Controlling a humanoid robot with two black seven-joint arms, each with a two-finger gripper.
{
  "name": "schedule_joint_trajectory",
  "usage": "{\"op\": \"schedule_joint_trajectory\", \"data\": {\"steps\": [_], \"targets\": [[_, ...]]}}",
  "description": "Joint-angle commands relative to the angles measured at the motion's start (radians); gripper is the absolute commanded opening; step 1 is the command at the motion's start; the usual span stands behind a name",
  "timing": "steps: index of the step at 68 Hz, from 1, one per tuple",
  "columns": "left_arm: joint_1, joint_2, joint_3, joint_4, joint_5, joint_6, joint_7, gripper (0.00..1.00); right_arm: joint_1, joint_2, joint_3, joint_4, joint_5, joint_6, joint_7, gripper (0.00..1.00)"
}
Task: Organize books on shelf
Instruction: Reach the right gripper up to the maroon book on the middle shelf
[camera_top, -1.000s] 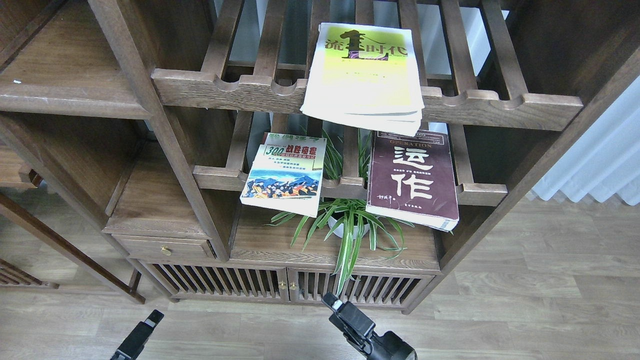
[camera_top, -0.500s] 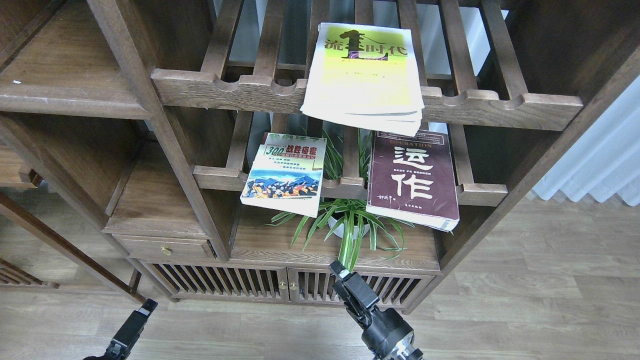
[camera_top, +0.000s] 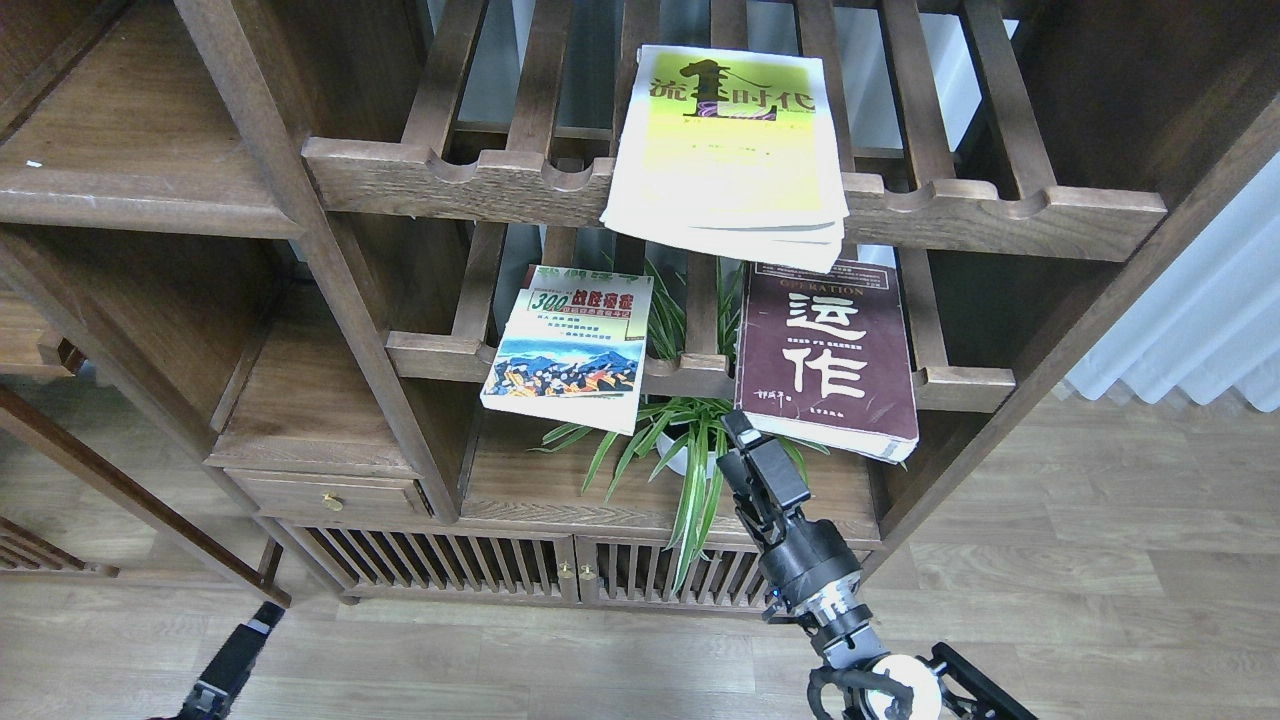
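Note:
The yellow-green, white-edged paperback (camera_top: 728, 140) lies on the upper slatted rack and overhangs its front rail. The small "300" paperback (camera_top: 570, 345) and the thick maroon book (camera_top: 822, 350) lie side by side on the lower slatted rack. The shelf (camera_top: 130, 130), a solid dark-brown plank with a white speck, is at the upper left with no book on it. My right gripper (camera_top: 738, 428) points up just below the maroon book's near-left corner, not touching it; its fingers cannot be told apart. My left gripper (camera_top: 262, 615) is low at the bottom left, small and dark.
A potted spider plant (camera_top: 690, 450) stands under the lower rack, right beside my right gripper. Below it are slatted cabinet doors (camera_top: 470, 565) and a drawer with a brass knob (camera_top: 330, 500). A wooden floor lies in front, and a white curtain (camera_top: 1200, 330) hangs at the right.
My right gripper has risen up and to the right, to just under the maroon book. My left arm has shifted slightly to the left. The books have not moved.

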Motion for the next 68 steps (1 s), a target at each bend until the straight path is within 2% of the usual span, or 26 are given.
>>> {"op": "schedule_joint_trajectory", "data": {"steps": [1,17,22,28,32,34,36,37,40,57,68], "targets": [[0.001,0.0,-0.002,0.002,-0.002,0.0,0.0,1.0,0.027,0.0,0.02,-0.009,0.056,0.0,0.041,0.91],[-0.002,0.006,-0.007,0.004,-0.03,0.0,0.0,1.0,0.035,0.0,0.03,-0.022,0.094,0.0,0.052,0.77],[-0.005,0.008,-0.016,0.004,-0.03,0.0,0.0,1.0,0.032,0.0,0.035,-0.029,0.102,0.0,0.057,0.62],[-0.005,0.008,-0.019,0.004,-0.03,0.0,0.002,1.0,0.029,0.0,0.038,-0.032,0.126,0.0,0.076,0.52],[-0.007,0.008,-0.019,0.007,-0.03,0.0,0.0,1.0,0.026,0.0,0.043,-0.032,0.134,0.0,0.084,0.41],[-0.007,0.008,-0.019,0.008,-0.03,0.0,0.0,1.0,0.021,0.0,0.049,-0.033,0.142,0.0,0.087,0.29],[-0.007,0.008,-0.019,0.01,-0.03,0.0,0.0,1.0,0.018,0.0,0.053,-0.033,0.145,0.0,0.087,0.23],[-0.007,0.008,-0.019,0.01,-0.03,0.0,0.0,1.0,0.014,0.0,0.061,-0.033,0.152,0.0,0.089,0.16],[-0.007,0.008,-0.019,0.011,-0.03,0.0,0.0,1.0,0.006,0.0,0.073,-0.036,0.165,0.0,0.09,0.05],[-0.007,0.004,-0.013,0.014,-0.03,0.0,0.002,1.0,-0.006,0.0,0.063,-0.036,0.172,0.0,0.081,0.03],[0.001,0.001,-0.002,0.016,-0.03,0.0,0.003,1.0,-0.113,0.0,0.001,0.026,0.134,0.0,0.07,0.02]]}}
